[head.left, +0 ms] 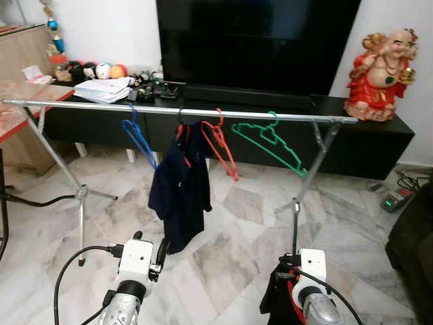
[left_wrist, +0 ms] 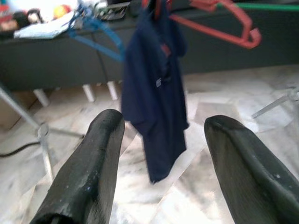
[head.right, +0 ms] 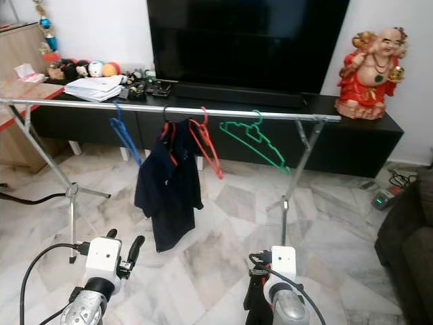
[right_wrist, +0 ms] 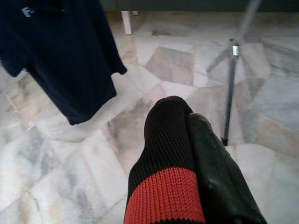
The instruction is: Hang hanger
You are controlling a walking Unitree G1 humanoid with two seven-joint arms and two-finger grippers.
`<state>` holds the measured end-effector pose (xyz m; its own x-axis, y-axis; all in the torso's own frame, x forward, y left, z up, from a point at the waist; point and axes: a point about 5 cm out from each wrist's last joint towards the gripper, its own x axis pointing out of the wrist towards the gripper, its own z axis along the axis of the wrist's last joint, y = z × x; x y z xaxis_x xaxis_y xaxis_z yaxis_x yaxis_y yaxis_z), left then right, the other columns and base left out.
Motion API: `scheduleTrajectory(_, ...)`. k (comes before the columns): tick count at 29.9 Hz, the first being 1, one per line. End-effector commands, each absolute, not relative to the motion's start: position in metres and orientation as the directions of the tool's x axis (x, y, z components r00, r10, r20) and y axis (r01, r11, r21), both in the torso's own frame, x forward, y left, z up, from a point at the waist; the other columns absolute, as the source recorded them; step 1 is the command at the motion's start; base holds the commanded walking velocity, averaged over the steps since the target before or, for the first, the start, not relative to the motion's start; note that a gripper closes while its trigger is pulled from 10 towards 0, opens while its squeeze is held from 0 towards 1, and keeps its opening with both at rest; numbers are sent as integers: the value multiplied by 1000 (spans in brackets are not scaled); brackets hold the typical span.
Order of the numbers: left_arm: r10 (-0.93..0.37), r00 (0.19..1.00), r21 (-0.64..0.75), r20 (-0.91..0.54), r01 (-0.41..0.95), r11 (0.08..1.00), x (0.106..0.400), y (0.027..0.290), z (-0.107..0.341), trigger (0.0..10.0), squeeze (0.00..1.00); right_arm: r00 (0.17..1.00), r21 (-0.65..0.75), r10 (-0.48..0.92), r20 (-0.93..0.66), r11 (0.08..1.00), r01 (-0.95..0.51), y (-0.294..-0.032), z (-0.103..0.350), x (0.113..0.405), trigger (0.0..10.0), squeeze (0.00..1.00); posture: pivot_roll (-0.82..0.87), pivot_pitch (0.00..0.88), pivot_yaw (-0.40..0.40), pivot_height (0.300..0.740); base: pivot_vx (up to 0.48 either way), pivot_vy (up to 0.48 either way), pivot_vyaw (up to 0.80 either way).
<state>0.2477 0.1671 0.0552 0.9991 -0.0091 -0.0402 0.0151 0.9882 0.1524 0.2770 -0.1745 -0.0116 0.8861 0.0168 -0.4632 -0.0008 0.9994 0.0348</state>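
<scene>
— What did the left eye view show?
— A silver rail (head.left: 183, 111) ran across the frame's middle, carrying a blue hanger (head.left: 139, 139), a navy shirt (head.left: 179, 186), a red hanger (head.left: 220, 147) and a green hanger (head.left: 270, 142). The left tool (head.left: 159, 256) sat lower left, the right tool (head.left: 281, 288) lower right.
— And the left wrist view?
— Its two fingers (left_wrist: 88, 172) stood spread apart, released, the shirt hanging at centre beyond them.
— The right wrist view?
— Clenched on a black-and-red knitted garment (right_wrist: 163, 182) at lower centre, over the marble floor (right_wrist: 56, 158).
</scene>
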Motion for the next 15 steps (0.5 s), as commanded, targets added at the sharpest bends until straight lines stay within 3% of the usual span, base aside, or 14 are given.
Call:
scheduleTrajectory(1,10,999,168,-46,-2,986,247,173,57,10000,0,889,39,45,-456,999,-30,-168,-11,278,10000,0,101,0,-1,740,0,480,0)
scheduleTrajectory(2,11,999,167,-46,-3,986,247,173,58,10000,0,889,40,49,-456,999,-35,-167,-11,278,10000,0,104,0,-2,740,0,480,0)
scheduleTrajectory(15,75,997,129,-34,-70,989,246,180,67,10000,0,893,35,43,-449,999,-30,-168,-7,283,10000,0,104,0,5,740,0,0,0)
